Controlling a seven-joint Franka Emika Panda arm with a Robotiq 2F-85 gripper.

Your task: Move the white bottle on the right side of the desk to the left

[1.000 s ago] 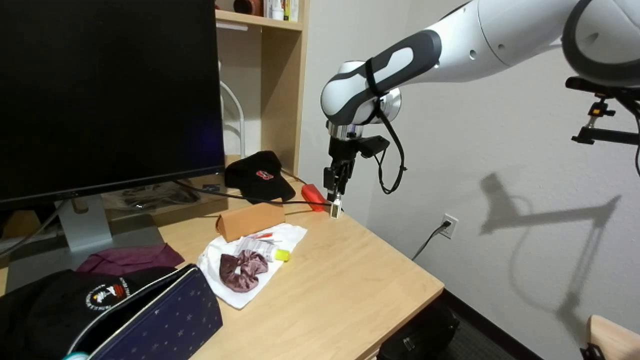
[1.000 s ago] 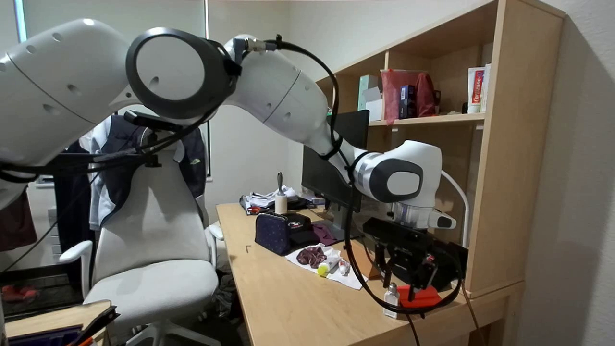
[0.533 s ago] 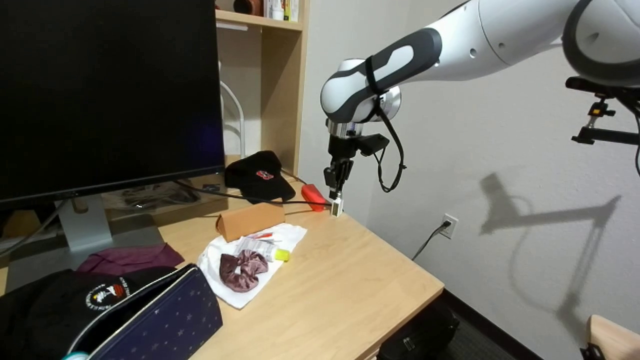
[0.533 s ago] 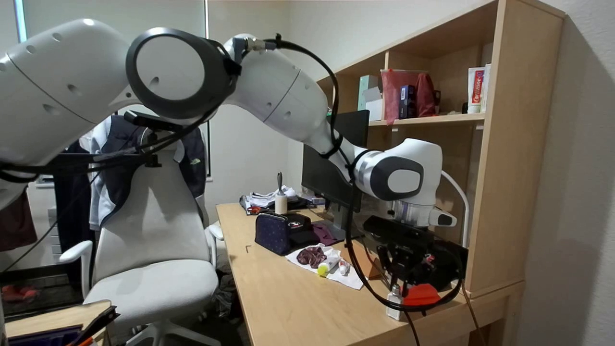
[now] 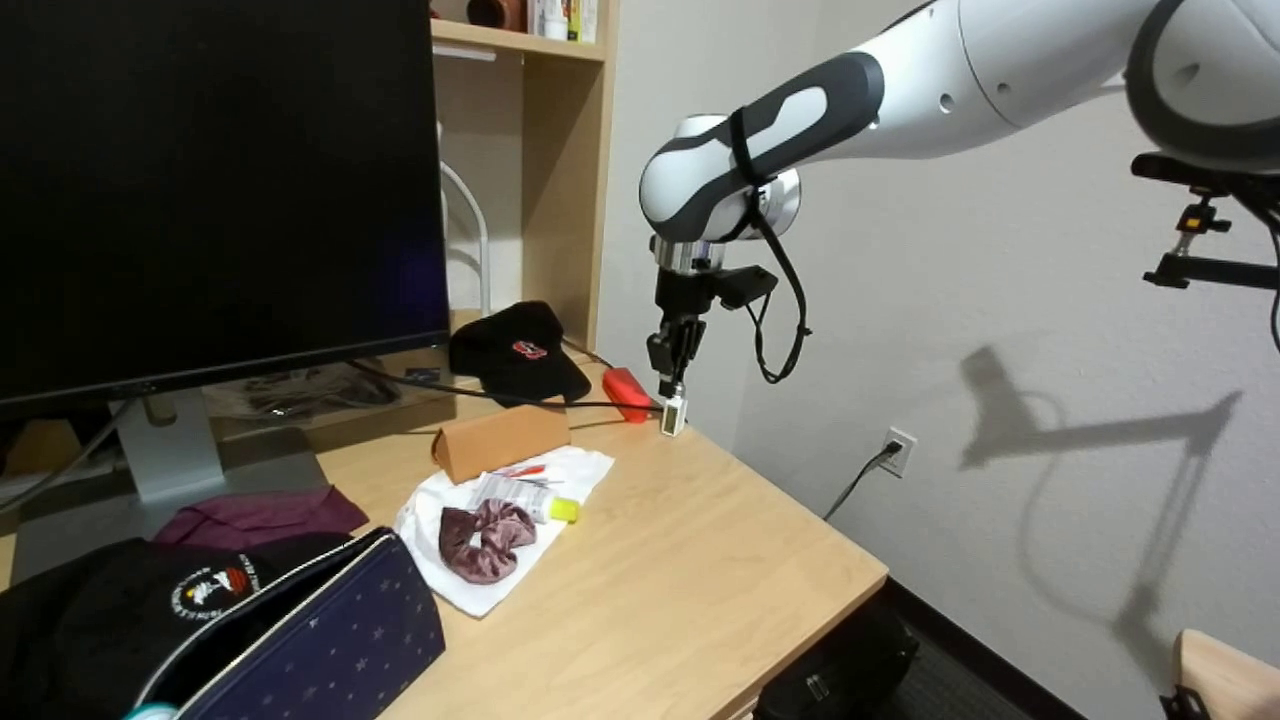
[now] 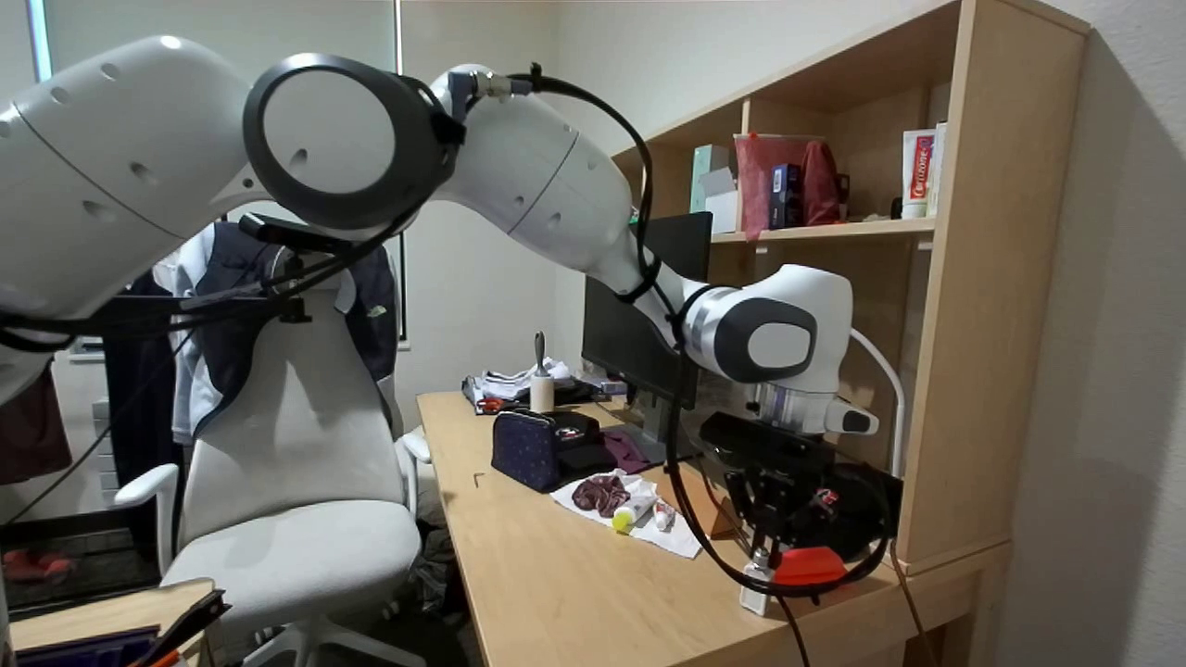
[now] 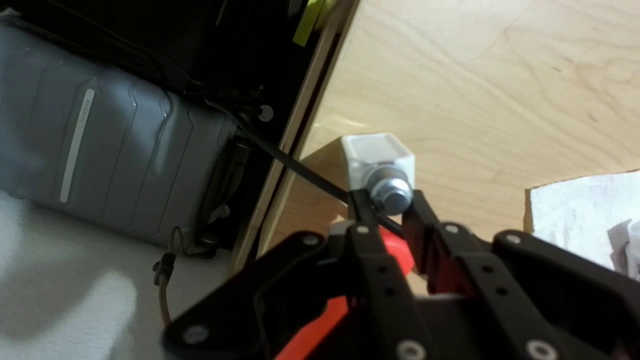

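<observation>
The hand (image 7: 389, 201) is clamped on the bottle (image 7: 376, 149) at its silvery top; the bottle is about upright near the edge of the worktop (image 5: 690, 580), just beside the red case (image 6: 811, 566). In both exterior views, a scrunchie (image 5: 514, 524) lies on a white sheet (image 5: 586, 466) near an orange case (image 5: 512, 442), well apart from the bottle.

The tabletop (image 5: 660, 590) is smooth, finely grained wood. The white bottle (image 7: 377, 150) looks smooth, its cap (image 7: 394, 199) shiny metal. The scrunchie (image 5: 510, 525) has a velvety sheen, the baseball cap (image 5: 500, 350) is matt cloth, and the wall (image 5: 900, 300) looks lightly rough.
</observation>
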